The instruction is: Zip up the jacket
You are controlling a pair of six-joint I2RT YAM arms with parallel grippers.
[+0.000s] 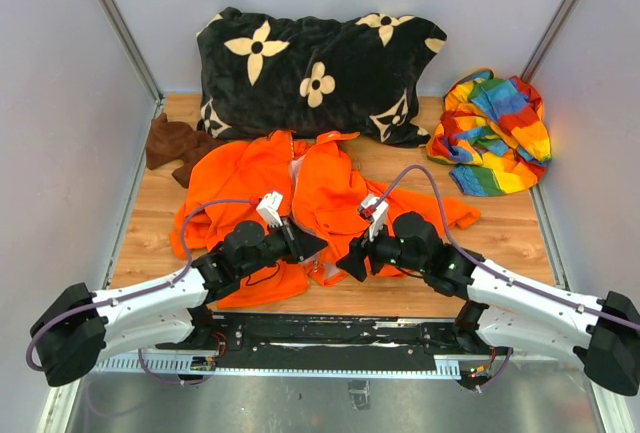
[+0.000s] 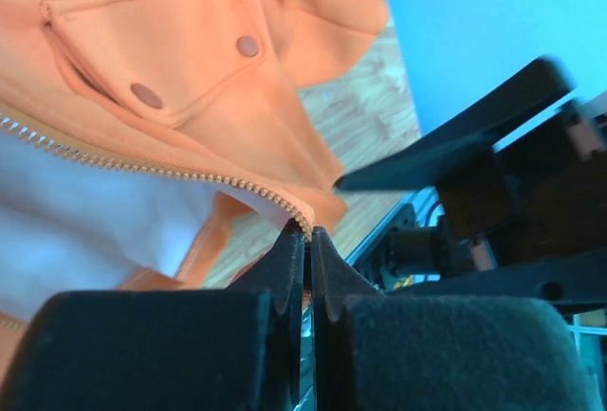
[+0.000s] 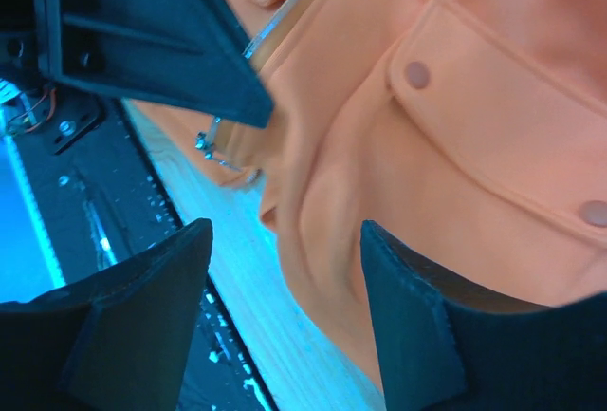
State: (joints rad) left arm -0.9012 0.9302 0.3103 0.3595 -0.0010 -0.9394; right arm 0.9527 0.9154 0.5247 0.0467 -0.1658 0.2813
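Surface: wooden table [image 1: 500, 238] between grey walls, a black flowered pillow [image 1: 320, 63] at the back.
Garment: the jacket [image 1: 250, 178] lies open mid-table, collar toward the pillow, hem toward my bases.
Zip line: the teeth [image 2: 142, 166] run away from me, hem to collar, and their bottom end sits at my fingertips.
Left grip: my left pincer [image 2: 308, 240] is clenched on that bottom end.
Right grip: my right pincer [image 3: 285, 240] is released, jaws apart, facing the same panel's hem just beside it.
Arms: both reach low and inward, tips close together.

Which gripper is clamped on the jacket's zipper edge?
The left gripper, pinched shut on the jacket at its zipper end; the right gripper is open.
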